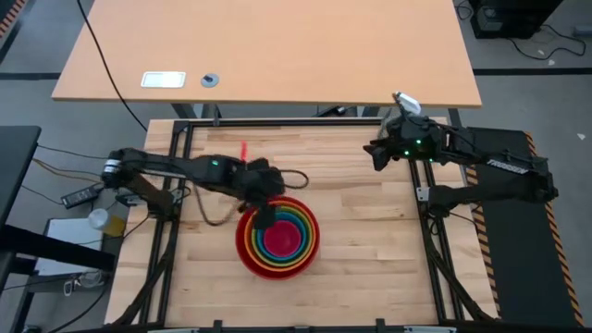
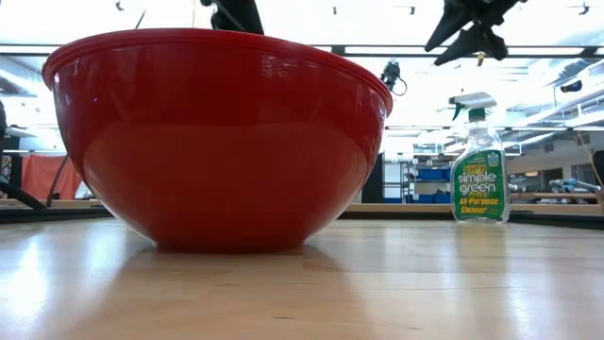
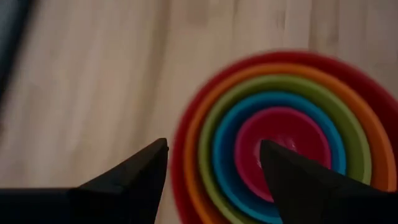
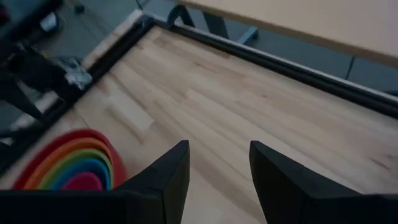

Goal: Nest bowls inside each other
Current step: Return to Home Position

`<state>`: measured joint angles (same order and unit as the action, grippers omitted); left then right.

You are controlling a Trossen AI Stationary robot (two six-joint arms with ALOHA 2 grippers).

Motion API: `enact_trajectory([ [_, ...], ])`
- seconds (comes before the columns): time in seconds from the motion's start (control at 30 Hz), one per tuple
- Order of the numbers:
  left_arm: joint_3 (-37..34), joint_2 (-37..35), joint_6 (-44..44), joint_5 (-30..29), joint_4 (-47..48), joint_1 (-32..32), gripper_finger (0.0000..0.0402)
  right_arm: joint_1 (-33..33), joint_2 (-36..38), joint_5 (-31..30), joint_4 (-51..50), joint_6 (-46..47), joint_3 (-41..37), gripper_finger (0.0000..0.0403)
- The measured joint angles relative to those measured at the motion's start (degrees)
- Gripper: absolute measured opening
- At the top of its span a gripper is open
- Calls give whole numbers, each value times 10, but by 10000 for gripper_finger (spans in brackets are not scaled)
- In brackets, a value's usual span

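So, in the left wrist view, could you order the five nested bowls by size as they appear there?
Largest to smallest:
1. red bowl
2. orange bowl
3. lime green bowl
4. blue bowl
5. pink bowl
All are nested around one centre, so nearness to the camera hardly distorts the order.

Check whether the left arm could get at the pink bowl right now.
Probably yes. The left tool hangs open above the nested stack, and the pink bowl sits innermost with nothing over it, though the blue bowl hugs its rim. The right tool waits by the table's right edge.
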<state>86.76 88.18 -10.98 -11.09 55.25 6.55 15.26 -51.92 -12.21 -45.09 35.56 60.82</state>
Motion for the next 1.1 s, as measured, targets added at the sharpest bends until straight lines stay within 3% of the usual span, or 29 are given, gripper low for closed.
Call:
enact_trajectory([
  [0.2,-75,-107,25,-18,-69,-24,258,7,60,5,47,30,-44,174],
  [0.47,-229,-261,-27,-17,-150,-64,258,13,122,14,63,67,-76,174],
  [0.73,-396,-417,-90,12,-288,-104,257,44,200,14,68,97,-118,174],
  [0.93,-506,-525,-151,61,-352,-138,231,45,252,18,73,113,-150,174],
  [1.1,-560,-609,-190,62,-358,-159,199,45,289,18,74,131,-182,174],
])
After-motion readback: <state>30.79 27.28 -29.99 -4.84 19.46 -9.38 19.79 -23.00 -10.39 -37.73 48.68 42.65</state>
